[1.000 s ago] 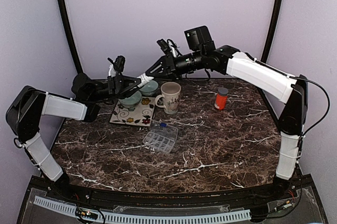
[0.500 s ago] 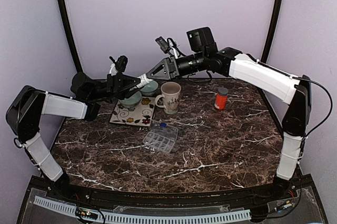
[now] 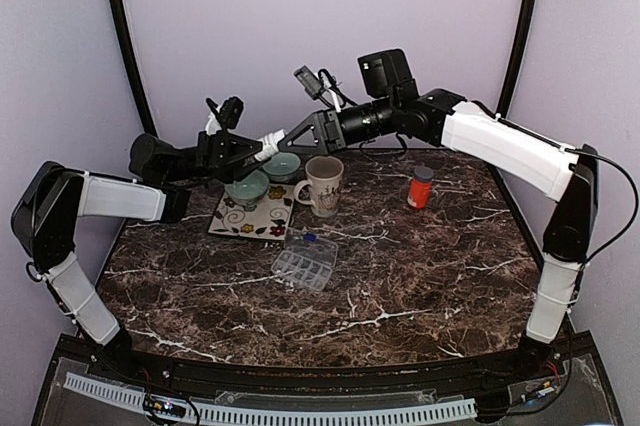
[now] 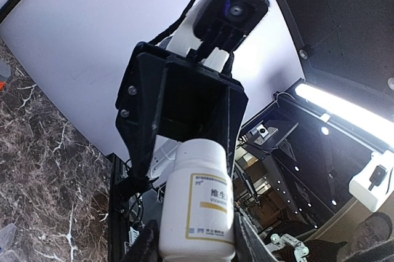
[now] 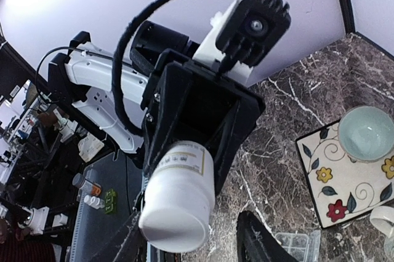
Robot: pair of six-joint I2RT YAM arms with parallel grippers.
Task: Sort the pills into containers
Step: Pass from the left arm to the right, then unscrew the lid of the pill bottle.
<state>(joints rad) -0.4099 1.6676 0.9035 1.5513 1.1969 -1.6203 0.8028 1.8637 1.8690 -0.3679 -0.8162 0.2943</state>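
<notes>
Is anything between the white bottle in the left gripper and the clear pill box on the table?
Nothing visible does. The white bottle hangs over the bowls; the pill box lies in front of the plate, nothing over it.

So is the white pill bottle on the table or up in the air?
In the air: the left gripper holds the white pill bottle sideways, clear of the marble table.

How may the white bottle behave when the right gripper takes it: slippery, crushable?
The white bottle looks like rigid plastic, so it probably resists crushing. Its smooth round wall could slip or rotate in a pinch. Its contents are hidden, so weight is unclear.
</notes>
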